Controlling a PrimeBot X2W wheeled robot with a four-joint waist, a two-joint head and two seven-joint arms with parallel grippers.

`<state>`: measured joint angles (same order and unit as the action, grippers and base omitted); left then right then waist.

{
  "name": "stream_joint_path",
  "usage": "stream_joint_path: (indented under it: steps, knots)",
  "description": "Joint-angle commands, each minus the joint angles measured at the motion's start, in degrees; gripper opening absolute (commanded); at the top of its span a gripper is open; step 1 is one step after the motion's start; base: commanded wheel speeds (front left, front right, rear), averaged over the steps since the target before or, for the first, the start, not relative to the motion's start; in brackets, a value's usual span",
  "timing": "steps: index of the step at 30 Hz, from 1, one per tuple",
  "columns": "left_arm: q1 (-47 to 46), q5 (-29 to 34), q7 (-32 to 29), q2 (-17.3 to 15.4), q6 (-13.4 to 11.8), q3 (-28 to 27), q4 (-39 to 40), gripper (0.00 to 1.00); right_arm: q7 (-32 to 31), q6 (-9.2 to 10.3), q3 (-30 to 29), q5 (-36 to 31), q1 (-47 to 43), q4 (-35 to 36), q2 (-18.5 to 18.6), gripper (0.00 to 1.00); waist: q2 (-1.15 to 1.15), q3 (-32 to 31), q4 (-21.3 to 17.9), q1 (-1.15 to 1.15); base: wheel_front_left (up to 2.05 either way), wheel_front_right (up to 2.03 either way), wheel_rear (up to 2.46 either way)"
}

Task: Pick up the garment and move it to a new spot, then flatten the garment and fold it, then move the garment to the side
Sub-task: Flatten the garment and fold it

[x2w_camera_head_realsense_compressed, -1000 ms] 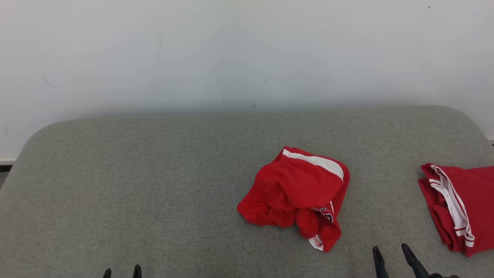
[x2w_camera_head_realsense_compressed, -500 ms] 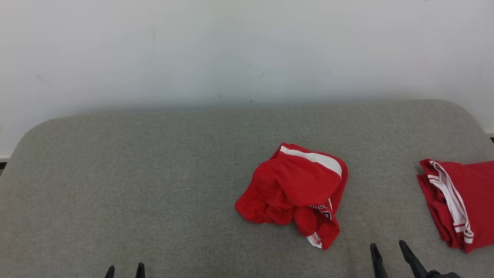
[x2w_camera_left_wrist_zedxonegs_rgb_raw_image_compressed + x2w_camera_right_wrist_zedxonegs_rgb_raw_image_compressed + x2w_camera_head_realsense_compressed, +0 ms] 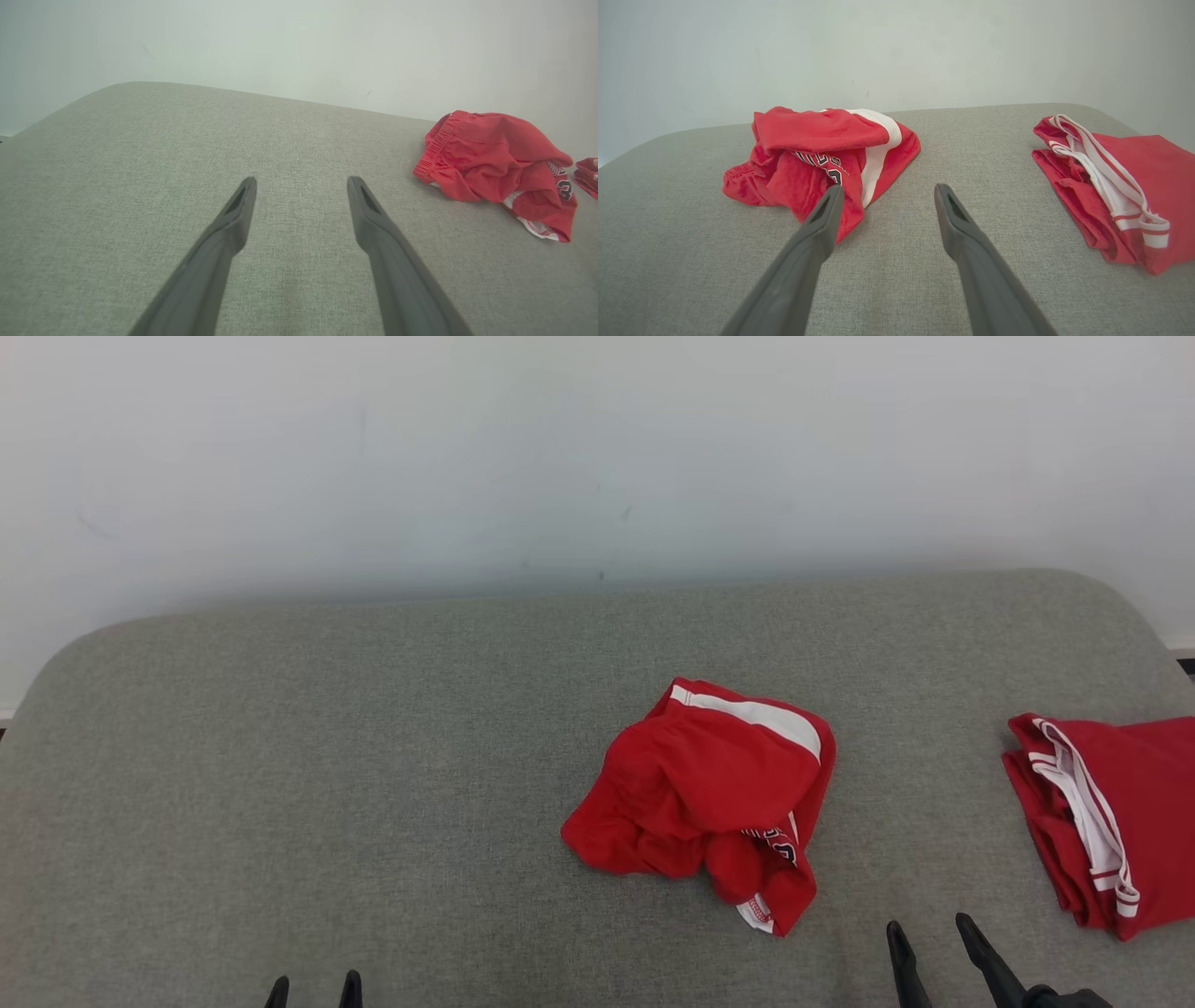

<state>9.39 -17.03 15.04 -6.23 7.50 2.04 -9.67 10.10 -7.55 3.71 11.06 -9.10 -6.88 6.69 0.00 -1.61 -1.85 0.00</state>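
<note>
We see the crumpled red fabric garment with a broad white stripe (image 3: 709, 793) lying in a heap on the grey woven padded surface (image 3: 373, 784), a little right of the middle and free of both grippers. On its near folds there is dark block lettering edged in white (image 3: 822, 161). The creases hide most of it, so we cannot read a whole word. In the left wrist view a dark numeral (image 3: 563, 189) that looks like a 3 shows near the hem.

A second red garment with white and red striped trim (image 3: 1111, 812) lies folded flat at the right edge of the surface, well apart from the heap.

The left gripper (image 3: 314, 985) sits at the lower left with its two dark fingers spread wide and nothing between them. It is over bare grey cloth, well apart from the heap. The right gripper (image 3: 927, 926) is at the lower right, also spread wide and empty. It is near the heap's near corner, between the two garments. A plain white wall (image 3: 560, 448) stands behind.
</note>
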Motion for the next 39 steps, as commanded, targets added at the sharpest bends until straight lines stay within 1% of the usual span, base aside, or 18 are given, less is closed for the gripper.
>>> stream_joint_path:
  steps: [1, 4, 9, 11, 12, 13, 17, 21, 24, 27, 28, 29, 31, 33, 39]
  knots:
    - [-0.34, 0.63, 0.17, -0.17, -0.04, 0.33, -0.25, 1.00, 0.21, 0.15, 0.11, 0.53, 0.57, -0.08, 0.66, 1.00, 0.00, 0.10, -0.24, 0.00, 0.00, 0.00, 0.00]
    - [-1.16, 0.33, 0.17, -0.89, -0.05, 0.82, -0.92, 1.00, 0.00, 0.15, 0.39, 0.47, 0.94, 0.15, 0.92, 1.00, 0.00, 0.34, -1.11, 0.00, 0.00, 0.00, 0.00]
    - [-5.88, -0.37, 0.04, -2.07, -0.05, 0.89, -2.34, 1.00, 0.00, 0.15, 1.21, 0.64, 1.80, 0.30, 0.87, 1.00, 0.00, 1.21, -3.74, 0.00, 0.00, 0.00, 0.00]
    - [-9.61, -1.06, -2.28, -2.15, -0.07, 1.35, -3.01, 1.00, 0.09, 0.15, 1.65, 0.72, 1.96, 0.14, 0.70, 1.00, 0.00, 1.74, -5.02, 0.00, 0.00, 0.00, 0.00]
    - [-11.81, -1.53, -3.82, -2.16, -0.25, 1.21, -3.15, 1.00, 0.06, 0.15, 1.91, 0.78, 2.06, 0.10, 0.64, 1.00, 0.00, 2.09, -5.77, 0.00, 0.00, 0.00, 0.00]
    - [-13.87, -3.14, -6.44, -1.38, -0.59, 1.00, -3.86, 1.00, 0.12, 0.15, 1.73, 0.83, 2.06, 0.09, 0.59, 1.00, 0.00, 2.50, -6.32, 0.00, 0.00, 0.00, 0.00]
    - [-24.15, -6.14, -19.95, -0.44, -2.73, 1.35, -6.25, 1.00, 0.16, 0.15, 2.30, 0.68, 3.25, 0.25, 0.37, 1.00, 0.00, 5.12, -9.48, 0.00, 0.00, 0.00, 0.00]
    - [-33.75, -7.33, -32.04, -0.56, -4.93, 2.20, -9.06, 1.00, 0.56, 0.15, 3.40, 0.85, 4.74, -0.15, 0.26, 1.00, 0.00, 7.57, -13.68, 0.00, 0.00, 0.00, 0.00]
    - [-39.61, -8.65, -38.93, -0.03, -6.36, 2.72, -11.38, 1.00, 1.00, 0.15, 3.97, 1.11, 5.99, -0.55, -0.16, 1.00, 0.00, 9.37, -16.67, 0.00, 0.00, 0.00, 0.00]
    - [-44.11, -9.83, -44.49, 0.63, -7.96, 3.01, -13.49, 1.00, 1.64, 0.15, 4.75, 1.31, 6.95, -1.16, -0.55, 1.00, 0.00, 11.20, -19.58, 0.00, 0.00, 0.00, 0.00]
    - [-44.99, -10.37, -46.41, 0.82, -8.85, 2.81, -14.23, 1.00, 1.70, 0.15, 5.31, 1.34, 7.29, -1.40, -0.72, 1.00, 0.00, 11.78, -20.66, 0.00, 0.00, 0.00, 0.00]
    - [-44.99, -10.37, -46.41, 0.82, -8.85, 2.81, -14.23, 1.00, 1.70, 0.15, 5.31, 1.34, 7.29, -1.40, -0.72, 1.00, 0.00, 11.78, -20.66, 0.00, 0.00, 0.00, 0.00]
    - [-47.02, -10.99, -50.01, 1.25, -9.93, 3.47, -15.10, 1.00, 2.19, 0.15, 5.60, 1.57, 7.77, -1.96, -1.06, 1.00, 0.00, 12.66, -22.26, 0.00, 0.00, 0.00, 0.00]
    - [-48.87, -11.14, -52.13, 1.39, -10.93, 3.82, -15.19, 1.00, 2.64, 0.15, 5.97, 1.69, 8.26, -2.50, -1.40, 1.00, 0.00, 13.62, -23.74, 0.00, 0.00, 0.00, 0.00]
    - [-51.12, -10.31, -54.07, 0.36, -12.50, 4.19, -16.49, 1.00, 3.66, 0.15, 7.31, 2.05, 9.46, -4.23, -2.17, 1.00, 0.00, 15.18, -27.23, 0.00, 0.00, 0.00, 0.00]
